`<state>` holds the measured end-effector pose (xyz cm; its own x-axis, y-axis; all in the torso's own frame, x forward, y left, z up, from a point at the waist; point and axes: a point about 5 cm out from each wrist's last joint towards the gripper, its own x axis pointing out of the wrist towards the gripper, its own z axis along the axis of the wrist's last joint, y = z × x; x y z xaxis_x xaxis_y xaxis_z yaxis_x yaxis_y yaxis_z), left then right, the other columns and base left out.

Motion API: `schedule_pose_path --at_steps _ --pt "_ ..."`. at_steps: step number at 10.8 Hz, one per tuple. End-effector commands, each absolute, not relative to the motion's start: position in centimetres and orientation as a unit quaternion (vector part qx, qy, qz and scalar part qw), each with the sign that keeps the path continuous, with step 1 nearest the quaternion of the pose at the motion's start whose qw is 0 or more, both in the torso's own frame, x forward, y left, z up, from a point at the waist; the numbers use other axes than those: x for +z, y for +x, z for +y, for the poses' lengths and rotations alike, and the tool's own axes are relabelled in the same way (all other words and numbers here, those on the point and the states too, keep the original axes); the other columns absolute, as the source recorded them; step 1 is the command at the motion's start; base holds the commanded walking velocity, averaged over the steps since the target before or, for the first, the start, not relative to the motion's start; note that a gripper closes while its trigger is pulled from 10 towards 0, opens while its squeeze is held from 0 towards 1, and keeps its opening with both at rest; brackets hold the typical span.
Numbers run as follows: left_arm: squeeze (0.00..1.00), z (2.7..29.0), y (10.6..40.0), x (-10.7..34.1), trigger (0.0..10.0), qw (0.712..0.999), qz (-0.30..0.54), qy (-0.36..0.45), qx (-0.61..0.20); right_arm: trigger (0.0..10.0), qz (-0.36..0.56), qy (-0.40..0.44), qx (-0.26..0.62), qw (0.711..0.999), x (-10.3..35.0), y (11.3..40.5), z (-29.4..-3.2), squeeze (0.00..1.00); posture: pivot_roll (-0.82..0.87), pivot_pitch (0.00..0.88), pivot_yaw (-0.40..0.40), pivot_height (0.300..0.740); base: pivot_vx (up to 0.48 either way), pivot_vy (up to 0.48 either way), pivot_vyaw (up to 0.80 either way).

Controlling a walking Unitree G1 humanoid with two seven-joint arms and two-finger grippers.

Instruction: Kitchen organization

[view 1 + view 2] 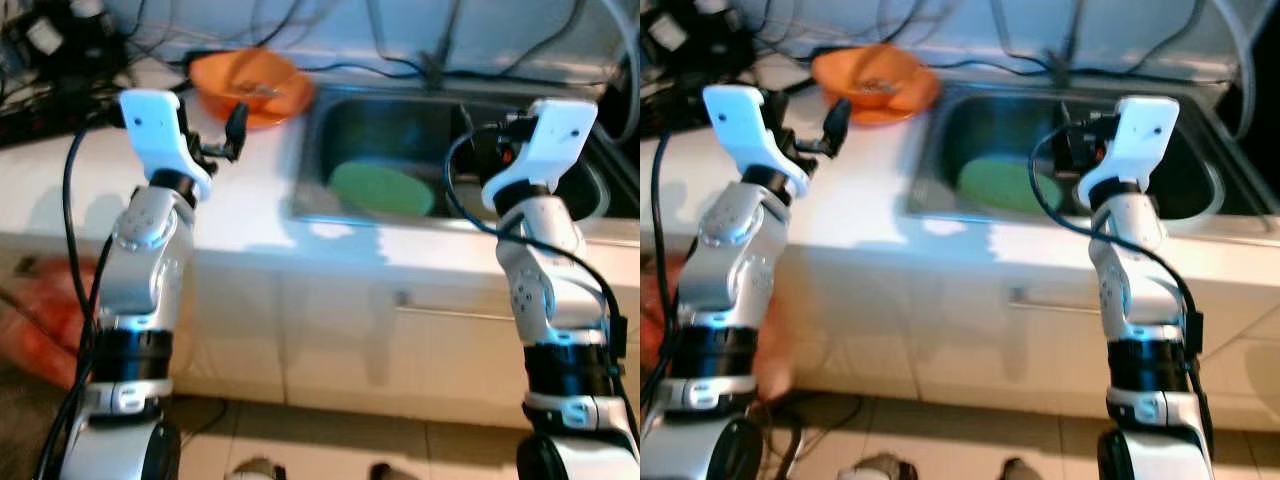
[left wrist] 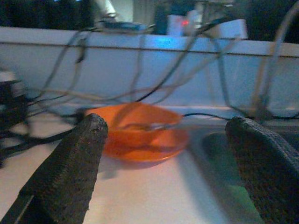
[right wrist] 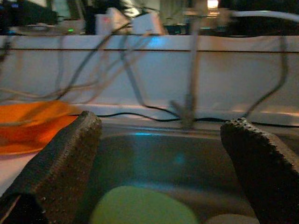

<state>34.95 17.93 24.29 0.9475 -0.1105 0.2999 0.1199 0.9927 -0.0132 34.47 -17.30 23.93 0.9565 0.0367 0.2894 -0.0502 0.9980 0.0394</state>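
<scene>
Orange bowl point(image 1: 250, 85) sits on the white bench point(image 1: 240, 215) just beside the sink point(image 1: 330, 205), with what looks like a utensil lying in it. A green plate point(image 1: 382, 189) lies in the basin. My left claw point(image 2: 166, 168) hovers spread and empty, aimed at the bowl; my right claw point(image 3: 161, 163) hangs over the sink, also spread, holding nothing. Cables point(image 2: 140, 88) trail along the wall behind the bowl, and I judge that a long reach could snag them. A shallow pinch on the rim could tip the bowl and spill the utensil.
</scene>
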Motion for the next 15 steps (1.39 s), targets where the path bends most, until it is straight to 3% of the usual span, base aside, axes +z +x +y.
schedule_pose_path --at_steps 1,3,7,15 --pt "0.00 18.4 34.9 24.3 10.0 0.988 -0.146 -0.010 -0.047 10.0 -0.152 0.017 0.017 0.988 24.4 34.3 -17.5 0.81 0.06 0.041 0.041 0.740 0.000 0.480 -0.80" --pt "0.00 19.2 35.1 23.8 10.0 0.992 -0.126 0.005 -0.028 10.0 -0.155 0.016 0.014 0.988 24.8 34.3 -17.4 0.81 0.06 0.039 0.045 0.740 0.000 0.240 -0.80" --pt "0.00 17.3 35.1 23.4 10.0 0.989 -0.128 -0.019 -0.076 10.0 -0.153 0.021 0.017 0.988 24.5 34.2 -16.7 0.82 0.05 0.044 0.028 0.740 0.066 0.000 0.00" --pt "0.00 16.6 34.9 23.4 10.0 0.988 -0.132 -0.020 -0.081 10.0 -0.169 0.000 0.033 0.985 24.9 34.1 -15.3 0.81 0.06 0.041 0.020 0.740 0.437 0.000 0.00"
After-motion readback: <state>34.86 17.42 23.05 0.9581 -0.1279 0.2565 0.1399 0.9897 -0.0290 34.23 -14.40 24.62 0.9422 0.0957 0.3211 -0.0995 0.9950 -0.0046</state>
